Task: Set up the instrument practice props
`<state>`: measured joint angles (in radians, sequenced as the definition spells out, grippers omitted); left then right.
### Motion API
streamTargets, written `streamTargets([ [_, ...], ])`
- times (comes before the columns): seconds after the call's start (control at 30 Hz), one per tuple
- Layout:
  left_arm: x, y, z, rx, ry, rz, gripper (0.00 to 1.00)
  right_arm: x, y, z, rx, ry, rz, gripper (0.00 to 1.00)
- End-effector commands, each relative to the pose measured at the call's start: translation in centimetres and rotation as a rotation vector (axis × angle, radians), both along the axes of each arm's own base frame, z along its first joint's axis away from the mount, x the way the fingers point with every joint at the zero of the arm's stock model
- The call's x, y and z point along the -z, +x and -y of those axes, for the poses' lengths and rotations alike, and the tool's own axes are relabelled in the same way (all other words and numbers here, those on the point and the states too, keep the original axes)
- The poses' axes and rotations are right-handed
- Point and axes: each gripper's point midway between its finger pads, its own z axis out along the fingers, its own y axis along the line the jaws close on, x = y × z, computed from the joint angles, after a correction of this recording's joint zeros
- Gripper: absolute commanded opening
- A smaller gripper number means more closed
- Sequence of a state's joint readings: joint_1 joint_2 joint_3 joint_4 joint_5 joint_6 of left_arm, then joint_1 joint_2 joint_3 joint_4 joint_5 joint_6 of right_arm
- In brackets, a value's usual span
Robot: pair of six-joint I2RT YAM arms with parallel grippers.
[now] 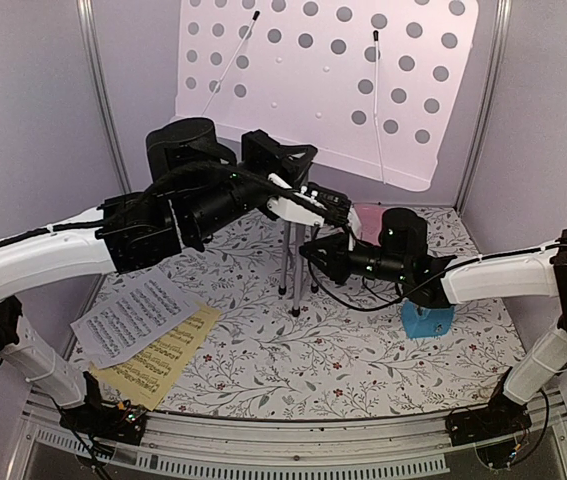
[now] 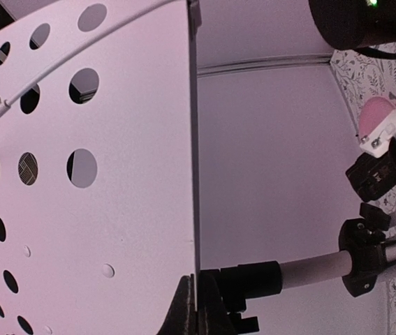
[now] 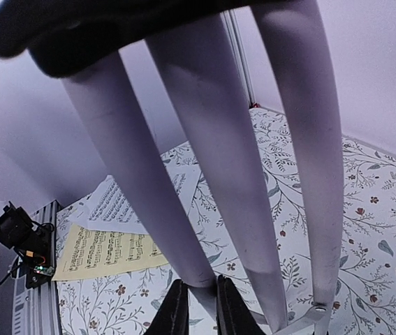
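prob light, stiff, top-heavy music stand [image 1: 286,262], left claw [image 2: 196,293] pinched shut on desk [image 2: 135,209] edge at frame bottom, right claw [image 3: 201,286] nipping slick centre leg [image 3: 198,160], best held low on tubes.

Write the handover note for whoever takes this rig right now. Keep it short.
Left pincer: shut on the music stand, at its desk edge.
Right pincer: shut on one tripod leg.
White sheet overlaps yellow sheet, flat on the table, near left. Blue metronome stands near right.
Done: stand upright, held by both.
Left: let the stand go steady, put both sheets on its desk, place the metronome.
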<state>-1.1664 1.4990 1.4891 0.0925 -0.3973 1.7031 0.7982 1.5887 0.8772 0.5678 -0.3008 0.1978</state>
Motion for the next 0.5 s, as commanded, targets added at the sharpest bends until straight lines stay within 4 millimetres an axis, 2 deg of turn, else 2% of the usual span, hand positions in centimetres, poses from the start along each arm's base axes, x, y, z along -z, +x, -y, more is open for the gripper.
streamTargets([
  [0.0,-13.3,-3.6,-6.0,0.025,-0.404,0.202,0.00,-2.6,-0.8,0.4,-0.033,0.039,0.057,0.15],
  [0.1,-13.3,-3.7,-6.1,0.023,-0.400,0.202,0.00,-2.8,-1.9,1.5,-0.077,0.069,0.059,0.15],
  [0.2,-13.3,-3.8,-6.3,0.027,-0.405,0.201,0.00,-3.0,-1.6,2.2,-0.066,0.077,0.053,0.15],
  [0.47,-13.1,-3.9,-6.5,0.028,-0.411,0.197,0.00,-1.5,0.4,0.9,-0.041,0.026,0.007,0.13],
])
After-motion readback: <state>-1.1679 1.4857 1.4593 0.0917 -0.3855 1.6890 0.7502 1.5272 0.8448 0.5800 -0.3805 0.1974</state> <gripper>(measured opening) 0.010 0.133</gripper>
